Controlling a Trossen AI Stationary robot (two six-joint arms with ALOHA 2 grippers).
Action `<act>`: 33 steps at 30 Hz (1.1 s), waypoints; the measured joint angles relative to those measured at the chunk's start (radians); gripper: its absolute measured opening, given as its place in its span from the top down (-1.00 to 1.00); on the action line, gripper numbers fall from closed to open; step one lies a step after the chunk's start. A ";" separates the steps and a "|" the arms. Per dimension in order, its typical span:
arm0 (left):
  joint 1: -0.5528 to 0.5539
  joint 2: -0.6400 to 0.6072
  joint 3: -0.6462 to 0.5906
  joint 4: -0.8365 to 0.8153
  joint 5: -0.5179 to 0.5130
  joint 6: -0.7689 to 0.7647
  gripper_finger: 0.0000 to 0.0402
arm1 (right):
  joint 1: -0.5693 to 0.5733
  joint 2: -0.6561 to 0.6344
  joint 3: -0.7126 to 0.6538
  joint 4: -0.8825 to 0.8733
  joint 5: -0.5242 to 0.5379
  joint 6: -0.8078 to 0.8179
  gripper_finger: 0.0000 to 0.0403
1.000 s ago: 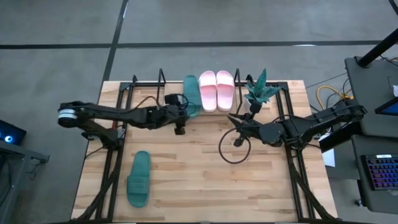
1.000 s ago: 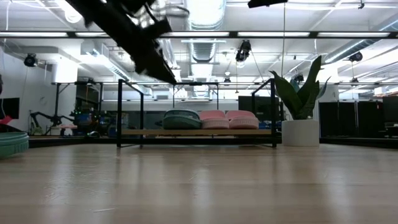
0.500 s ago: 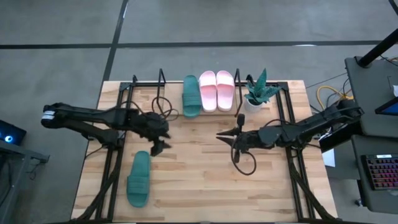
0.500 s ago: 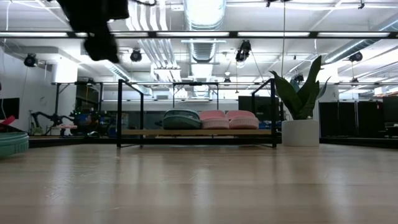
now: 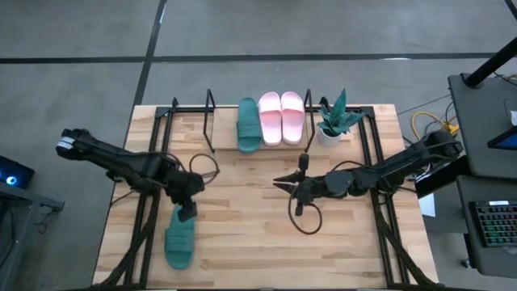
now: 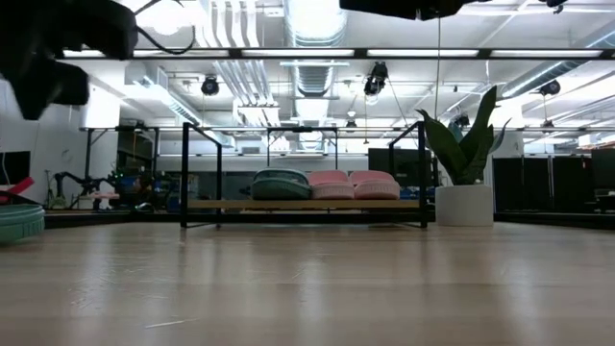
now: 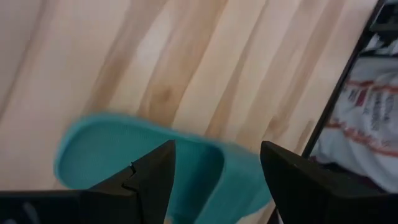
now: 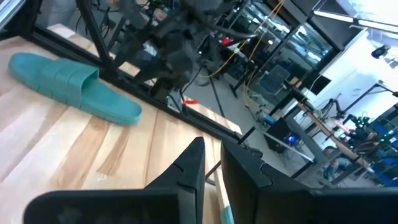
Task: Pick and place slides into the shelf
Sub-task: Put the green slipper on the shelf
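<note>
One dark green slide (image 5: 179, 234) lies flat on the table near its left near corner, also seen in the left wrist view (image 7: 118, 155), the right wrist view (image 8: 68, 87) and the low view (image 6: 17, 221). My left gripper (image 5: 187, 212) hovers open above that slide's far end, its fingers (image 7: 149, 183) standing to either side without touching. The shelf (image 5: 210, 121) at the far edge holds the other green slide (image 5: 249, 124) and the pale pink pair (image 5: 281, 117), side by side (image 6: 312, 185). My right gripper (image 5: 279, 182) hangs shut over mid-table.
A potted plant (image 5: 335, 120) in a white pot stands to the right of the shelf. Black arm frames (image 5: 149, 218) run along both table sides. A loose cable loop (image 5: 303, 218) hangs under the right arm. Bare wood lies between the two grippers.
My left gripper has pulled away from the green slide on the shelf and swung toward the table's near left, ending above the loose green slide. My right gripper has drifted toward the table's left and a little nearer. The slides on the shelf have stayed put.
</note>
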 joint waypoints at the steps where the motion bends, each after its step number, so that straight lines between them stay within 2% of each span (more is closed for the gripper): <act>1: -0.020 0.007 -0.001 -0.006 0.000 -0.007 -0.09 | 0.000 0.002 0.001 0.008 0.001 0.000 0.79; 8: -0.145 0.099 -0.014 -0.013 0.007 -0.154 -0.09 | 0.000 -0.003 0.001 0.003 0.003 0.014 0.79; 13: -0.198 0.189 -0.015 -0.013 0.037 -0.155 -0.09 | 0.000 -0.006 0.001 0.004 0.003 0.019 0.79; 17: -0.213 0.251 -0.020 -0.004 0.053 -0.127 -0.06 | 0.000 -0.006 0.001 0.003 0.003 0.019 0.79; 21: -0.213 0.290 -0.039 0.066 0.129 -0.116 0.02 | 0.000 -0.006 0.001 0.003 0.003 0.019 0.79; 25: -0.213 0.306 -0.060 0.128 0.162 -0.098 0.10 | 0.000 -0.007 0.001 0.003 0.003 0.019 0.79; 33: -0.213 0.301 -0.073 0.127 0.187 -0.077 0.26 | 0.000 -0.007 0.001 0.003 0.003 0.019 0.79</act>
